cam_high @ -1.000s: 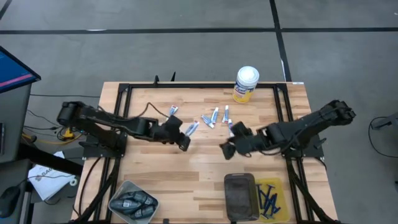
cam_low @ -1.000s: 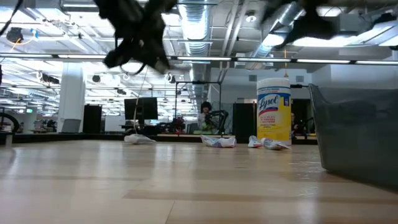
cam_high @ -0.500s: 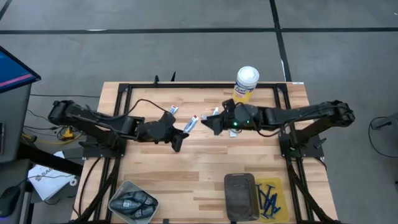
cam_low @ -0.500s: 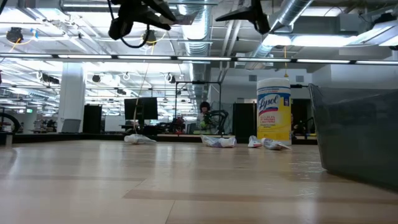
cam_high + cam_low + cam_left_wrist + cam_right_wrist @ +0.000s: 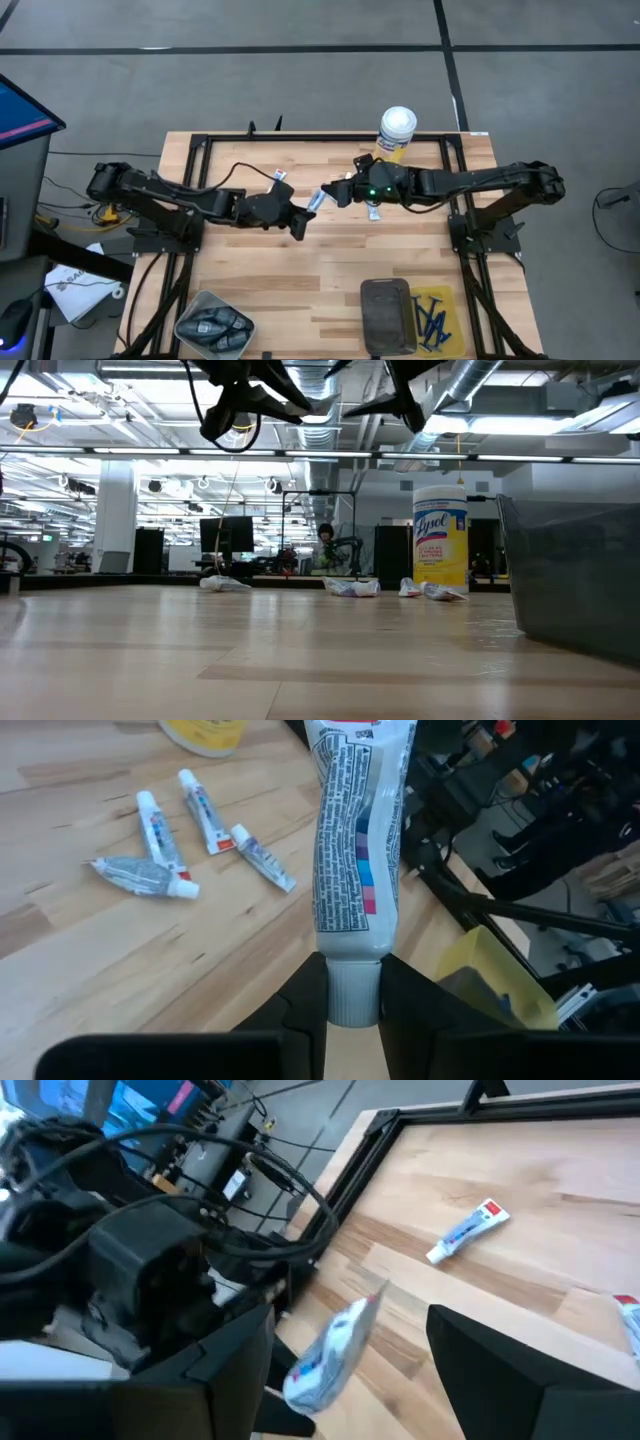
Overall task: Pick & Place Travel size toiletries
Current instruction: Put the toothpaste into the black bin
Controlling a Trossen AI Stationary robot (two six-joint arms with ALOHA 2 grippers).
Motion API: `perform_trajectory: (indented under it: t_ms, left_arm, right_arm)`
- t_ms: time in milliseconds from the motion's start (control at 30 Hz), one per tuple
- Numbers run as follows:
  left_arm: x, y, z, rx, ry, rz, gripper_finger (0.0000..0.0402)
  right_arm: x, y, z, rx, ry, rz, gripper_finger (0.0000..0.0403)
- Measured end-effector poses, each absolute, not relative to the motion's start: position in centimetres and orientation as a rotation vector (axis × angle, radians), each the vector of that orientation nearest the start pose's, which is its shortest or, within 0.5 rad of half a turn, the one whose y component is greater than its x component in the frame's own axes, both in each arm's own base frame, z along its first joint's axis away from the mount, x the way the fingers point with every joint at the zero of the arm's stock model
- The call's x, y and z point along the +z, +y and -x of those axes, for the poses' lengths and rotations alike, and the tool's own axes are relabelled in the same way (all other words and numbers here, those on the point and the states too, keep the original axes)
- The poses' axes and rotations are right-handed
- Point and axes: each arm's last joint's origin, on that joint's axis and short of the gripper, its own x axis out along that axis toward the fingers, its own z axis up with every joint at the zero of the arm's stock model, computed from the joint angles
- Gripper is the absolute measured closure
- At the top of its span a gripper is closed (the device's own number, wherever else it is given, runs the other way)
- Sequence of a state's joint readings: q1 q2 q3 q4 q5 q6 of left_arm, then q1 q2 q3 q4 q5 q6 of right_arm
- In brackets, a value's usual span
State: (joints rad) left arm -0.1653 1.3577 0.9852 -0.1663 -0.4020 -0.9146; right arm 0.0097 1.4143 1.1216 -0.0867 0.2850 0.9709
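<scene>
- Left gripper (image 5: 352, 995) jaws are closed on the cap of a toothpaste tube (image 5: 355, 830), light and soft
- Right gripper (image 5: 345, 1365) jaws stand wide, empty, around its flat tail

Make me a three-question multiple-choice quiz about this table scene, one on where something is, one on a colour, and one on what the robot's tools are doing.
1. Where does the yellow canister with a white lid stand?
A. At the table's far edge
B. Inside the yellow bin
C. Beside the grey tray

2. What colour is the bin holding the slim dark blue razors?
A. Red
B. Yellow
C. White

3. What is the left tool doing?
A. Resting open on the table
B. Gripping a razor
C. Gripping the white toothpaste tube by its cap

Key: 1 A, the high view shows the canister at the far edge, away from the bins. 2 B, the razors lie in a yellow bin at the near right corner. 3 C, the left wrist view shows both fingers clamped on the tube's cap, while the right tool stands open around the tube's other end.
</scene>
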Motion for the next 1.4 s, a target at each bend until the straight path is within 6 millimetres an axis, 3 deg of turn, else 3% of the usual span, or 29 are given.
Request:
perform_trajectory:
  t_ms: [467,933,1233,1400]
  left_arm:
    - [28.1,-3.8,-29.6,0.432,0.349,0.749,0.0348]
    - [28.1,-3.8,-29.7,0.425,0.34,0.753,0.0348]
    - [28.2,-3.8,-29.7,0.428,0.331,0.753,0.0347]
    - [28.3,-3.9,-29.7,0.418,0.324,0.757,0.0309]
  right_arm:
    - [30.7,-0.7,-32.9,-0.448,0.218,-0.93,0.0159]
    - [30.4,-0.7,-33.0,-0.448,0.229,-0.912,0.0309]
    - [30.6,-0.7,-33.1,-0.437,0.218,-0.89,0.0363]
    - [30.6,-0.7,-33.1,-0.43,0.222,-0.857,0.0397]
